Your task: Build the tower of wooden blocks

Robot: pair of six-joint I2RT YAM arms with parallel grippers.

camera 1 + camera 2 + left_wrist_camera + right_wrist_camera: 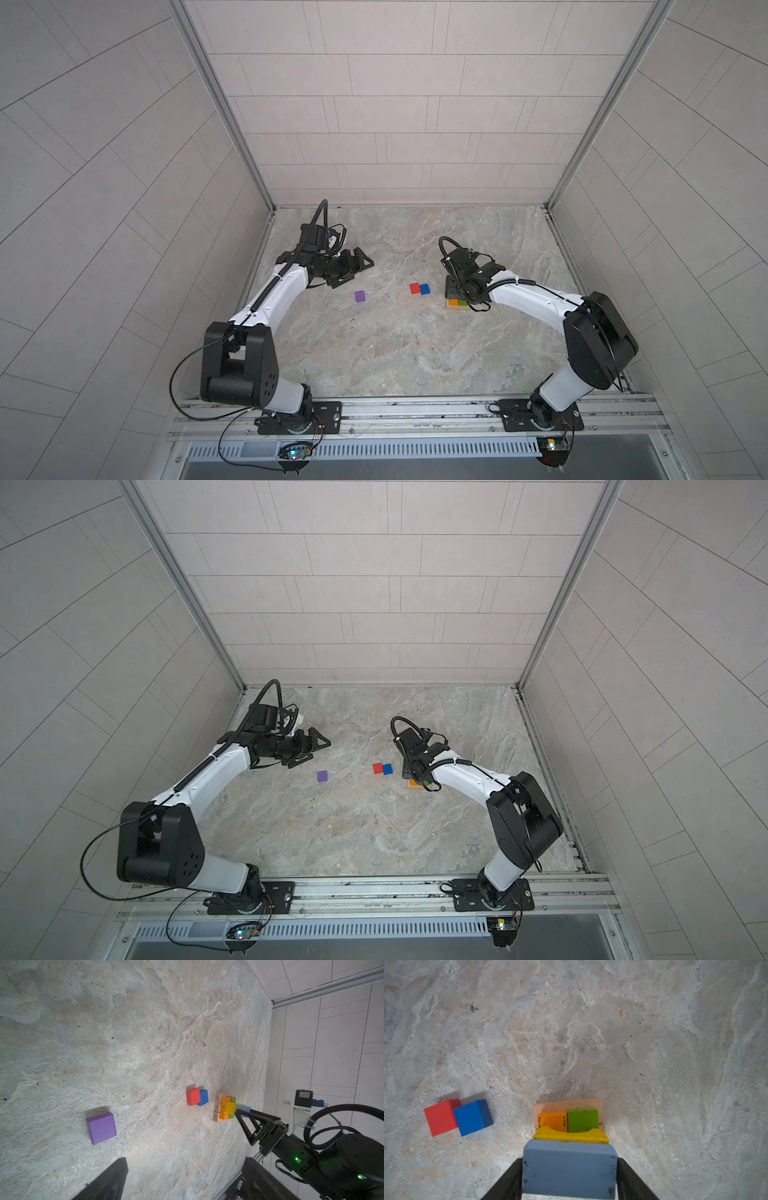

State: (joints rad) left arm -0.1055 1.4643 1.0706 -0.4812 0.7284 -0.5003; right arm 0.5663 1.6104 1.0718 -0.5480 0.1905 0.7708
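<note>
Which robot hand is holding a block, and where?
Right gripper holds the light-blue brick by its two short ends, atop the tower; left gripper holds nothing.

We count ten wood blocks point(382, 769) in all. Three are loose cubes left of the tower in both top views: one purple cube point(360, 296), one red cube point(414, 288) and one blue cube point(424, 289). The tower point(223, 1108), right of centre, has three tan bars point(217, 1107) and four bricks: one orange brick point(552, 1121), one green brick point(582, 1120), one yellow brick point(571, 1136) and one light-blue brick point(569, 1167).
</note>
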